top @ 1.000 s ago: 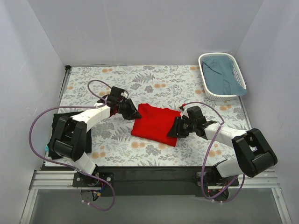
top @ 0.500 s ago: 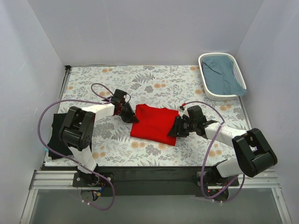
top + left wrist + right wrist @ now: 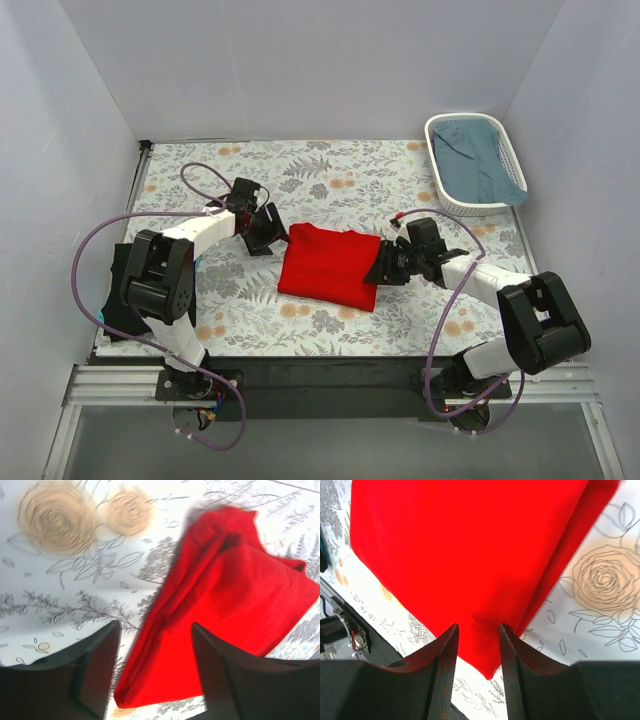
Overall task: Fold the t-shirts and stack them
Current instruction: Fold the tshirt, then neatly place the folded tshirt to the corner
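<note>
Red cloth sits mid-table: the red shirt (image 3: 330,265) lies folded into a compact rectangle on the flowered table (image 3: 400,190), with its left side looking a little rumpled in the left wrist view. The left gripper (image 3: 268,230) stands just beside that left edge, jaws wide and holding nothing. The right gripper (image 3: 385,268) is at the right edge, jaws about half apart over the near corner, with flat cloth showing through the gap and nothing visibly pinched. The black shirt (image 3: 115,265) lies at the table's left edge, partly under the left arm; its fold cannot be judged. The folding of the red one looks about done, so stacking seems next. That calls for both grippers to bite low through all layers at opposite edges and lift level, lest the folds spill open.
</note>
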Controlling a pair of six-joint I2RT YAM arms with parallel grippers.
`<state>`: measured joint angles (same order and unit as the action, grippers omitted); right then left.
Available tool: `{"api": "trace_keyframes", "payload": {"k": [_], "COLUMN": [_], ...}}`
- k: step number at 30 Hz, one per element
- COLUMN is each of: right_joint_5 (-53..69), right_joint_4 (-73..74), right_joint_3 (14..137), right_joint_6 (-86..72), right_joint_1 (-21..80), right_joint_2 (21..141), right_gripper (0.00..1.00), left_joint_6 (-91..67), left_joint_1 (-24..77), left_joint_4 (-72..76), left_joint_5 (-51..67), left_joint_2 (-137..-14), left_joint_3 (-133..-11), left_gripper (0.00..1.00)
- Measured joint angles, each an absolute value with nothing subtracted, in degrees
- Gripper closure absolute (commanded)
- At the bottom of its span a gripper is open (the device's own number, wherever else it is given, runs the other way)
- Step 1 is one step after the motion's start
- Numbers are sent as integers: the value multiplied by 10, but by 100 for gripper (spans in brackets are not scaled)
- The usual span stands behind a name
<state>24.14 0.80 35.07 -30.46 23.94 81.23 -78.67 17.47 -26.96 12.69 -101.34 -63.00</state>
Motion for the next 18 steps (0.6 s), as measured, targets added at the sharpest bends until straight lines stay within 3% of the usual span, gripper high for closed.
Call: {"api": "trace_keyframes", "payload": {"k": [3,18], "right_joint_5": [241,174], "right_joint_4": [17,74], "right_joint_3": [358,418], "right_joint_6": [-297,-266], "right_joint_1": [232,228], "right_joint_2": [812,809], "right_gripper": [55,53], "left_joint_6": [-758,-659], "left_joint_1": [174,178], "left_joint_4": [-274,-310], "left_joint_5": [141,222], "left_joint_2": [-1014,-1050], "left_joint_3": [-648,-654], "left_gripper": [31,33]}}
